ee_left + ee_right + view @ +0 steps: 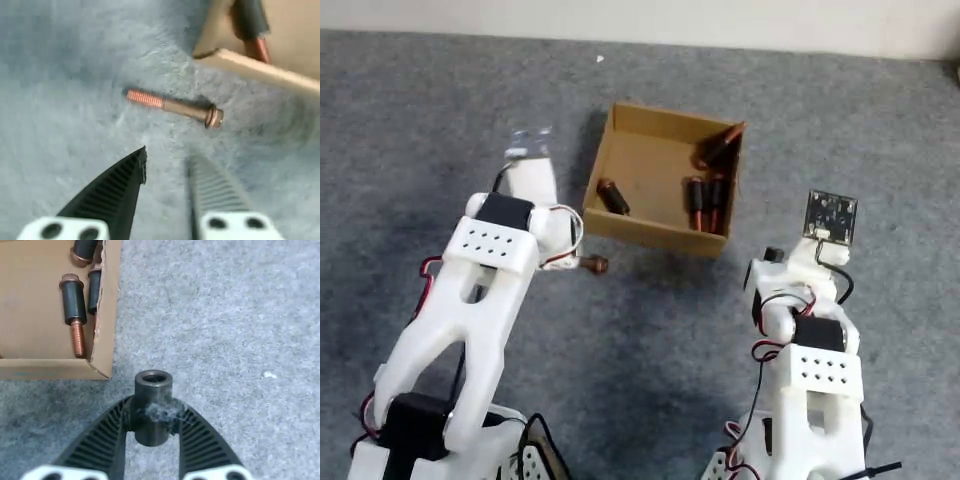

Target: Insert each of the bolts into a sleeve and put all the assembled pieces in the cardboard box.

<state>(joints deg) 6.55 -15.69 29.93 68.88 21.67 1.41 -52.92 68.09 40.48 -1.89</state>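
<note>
Four sleeved copper bolts (706, 200) lie in the brown cardboard box (650, 232). We see one bare copper bolt (172, 106) on grey carpet (650, 350) just beside its wall, the left gripper (166, 156) parted and empty near it; the right gripper (153, 409) clamps a dark cylindrical sleeve (153, 385).

The carpet (650, 340) was mottled grey. The loose bolt (172, 106) was copper, the sleeve (152, 390) dark grey, the box (650, 232) plain brown. The left arm (470, 300) and right arm (820, 380) were white, their fingers (107, 435) ribbed black.
</note>
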